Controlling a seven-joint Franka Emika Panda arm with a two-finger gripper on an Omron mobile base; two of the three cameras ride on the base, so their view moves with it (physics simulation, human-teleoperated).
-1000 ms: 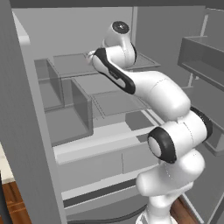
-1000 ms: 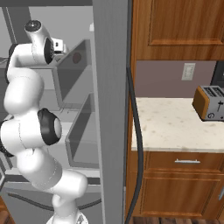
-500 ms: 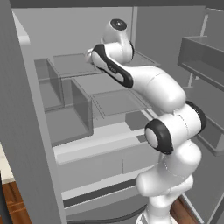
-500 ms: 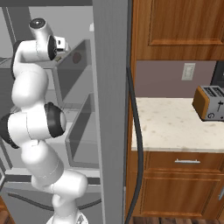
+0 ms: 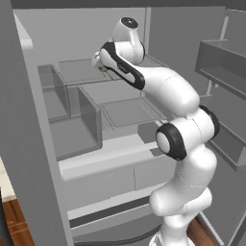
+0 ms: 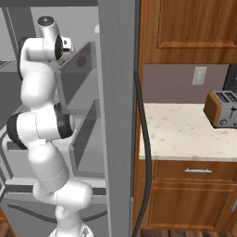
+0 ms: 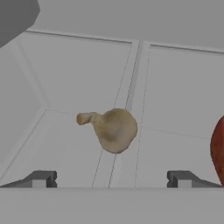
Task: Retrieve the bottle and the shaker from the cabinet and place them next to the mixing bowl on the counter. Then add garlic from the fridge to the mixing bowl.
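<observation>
A tan garlic bulb [image 7: 113, 129] with a short stem pointing left lies on a pale grey fridge shelf [image 7: 65, 87] in the hand view, straight ahead of my gripper [image 7: 111, 179]. The fingertips [image 7: 40, 179] stand wide apart, open, with nothing between them and short of the garlic. In the left base view my arm reaches up and back into the open fridge, with the hand [image 5: 100, 58] over the upper shelf [image 5: 77, 71]. The bottle, shaker and mixing bowl are out of view.
A red round object [image 7: 217, 148] sits at the right edge of the hand view, near the garlic. Grey bins [image 5: 72, 115] line the fridge shelves, door racks [image 5: 221, 62] stand at right. A counter [image 6: 185, 134] with a toaster [image 6: 222, 109] lies right of the fridge.
The arm has stretched a little farther up and into the fridge toward the upper shelf. The jaws stay wide.
</observation>
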